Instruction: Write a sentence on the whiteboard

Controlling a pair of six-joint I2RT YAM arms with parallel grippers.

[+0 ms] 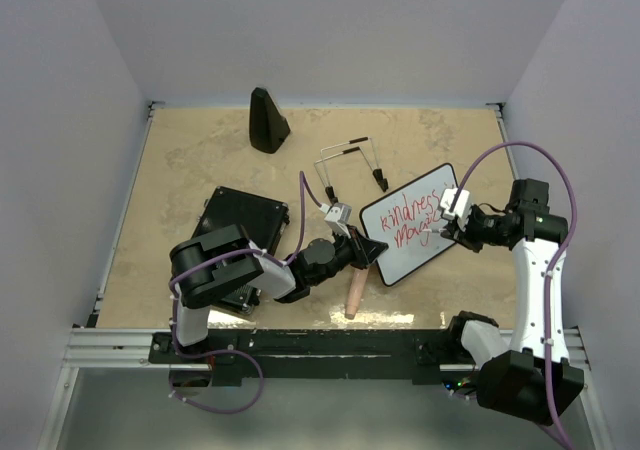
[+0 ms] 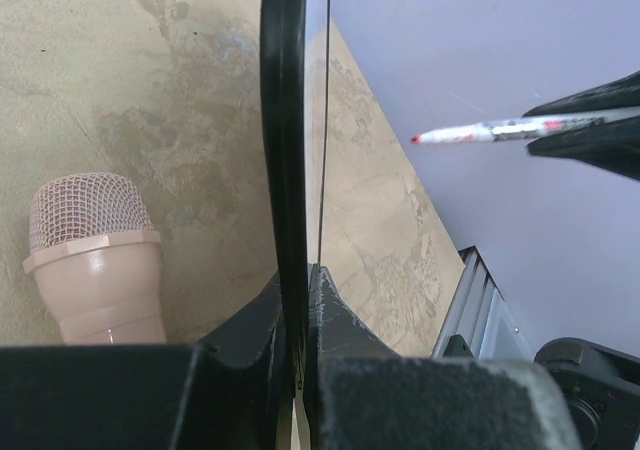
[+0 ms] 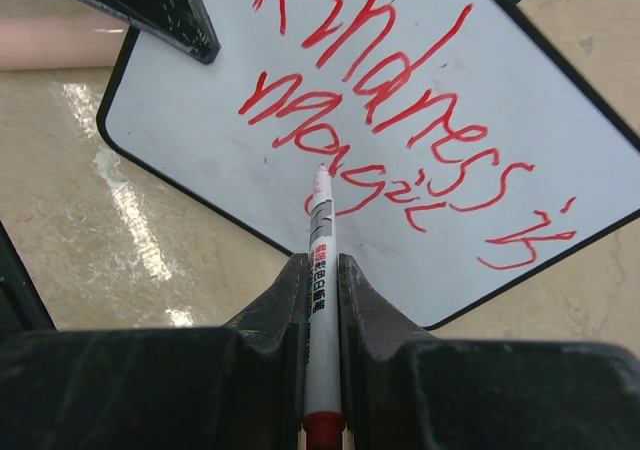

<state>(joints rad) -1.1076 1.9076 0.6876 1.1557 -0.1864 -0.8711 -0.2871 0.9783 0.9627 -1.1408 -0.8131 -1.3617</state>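
Observation:
The whiteboard [image 1: 410, 232] stands tilted at centre right, with red writing in two lines on its face [image 3: 430, 60]. My left gripper [image 1: 372, 253] is shut on the board's lower left edge; the left wrist view shows the black frame [image 2: 284, 120] edge-on between the jaws [image 2: 300, 282]. My right gripper [image 1: 447, 228] is shut on a white marker with a red end [image 3: 321, 270]. The marker's tip points at the second line of writing. I cannot tell whether the tip touches the board. The marker [image 2: 500, 130] also shows in the left wrist view.
A pink mesh-headed cylinder [image 1: 354, 295] [image 2: 95, 260] lies just below the board. A black ribbed case [image 1: 245, 220] sits under the left arm. A black cone-shaped object [image 1: 267, 120] stands at the back. Black wire legs [image 1: 350, 160] lie behind the board.

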